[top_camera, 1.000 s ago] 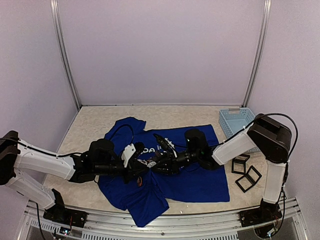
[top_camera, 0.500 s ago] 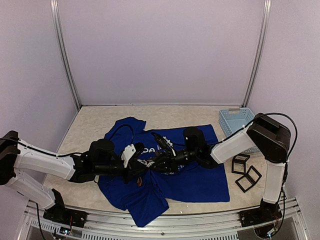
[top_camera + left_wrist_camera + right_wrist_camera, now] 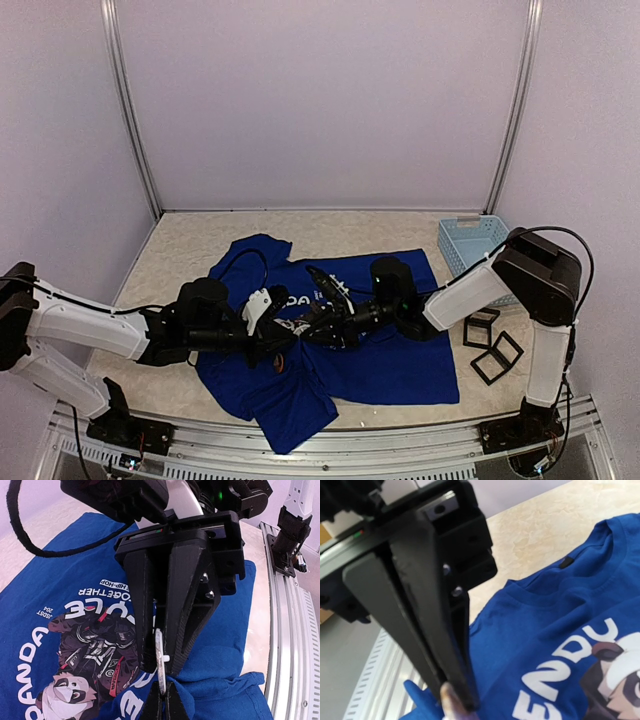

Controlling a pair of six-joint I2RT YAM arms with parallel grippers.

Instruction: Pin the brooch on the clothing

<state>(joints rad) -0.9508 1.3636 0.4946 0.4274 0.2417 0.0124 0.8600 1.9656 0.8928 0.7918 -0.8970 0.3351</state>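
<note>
The royal-blue T-shirt [image 3: 400, 365] lies spread on the table, its panda print showing in the left wrist view [image 3: 60, 580]. Both grippers meet tip to tip over the print. In the left wrist view the brooch [image 3: 159, 652], a thin silver disc seen edge-on with a small white stud, stands upright between them. My left gripper [image 3: 164, 696] is shut on its lower edge, with blue fabric bunched around the tips. My right gripper [image 3: 162, 667] comes from above, partly open at its upper part. In the top view the left gripper [image 3: 280, 343] and right gripper [image 3: 298, 335] touch.
A light-blue plastic basket [image 3: 475, 245] stands at the back right. Black square frames [image 3: 495, 350] lie by the right arm's base. The metal rail [image 3: 290, 605] runs along the near table edge. A sleeve of the shirt reaches toward the rail.
The right arm's wrist shifted slightly left and then back. Both grippers stay joined at the brooch over the print.
</note>
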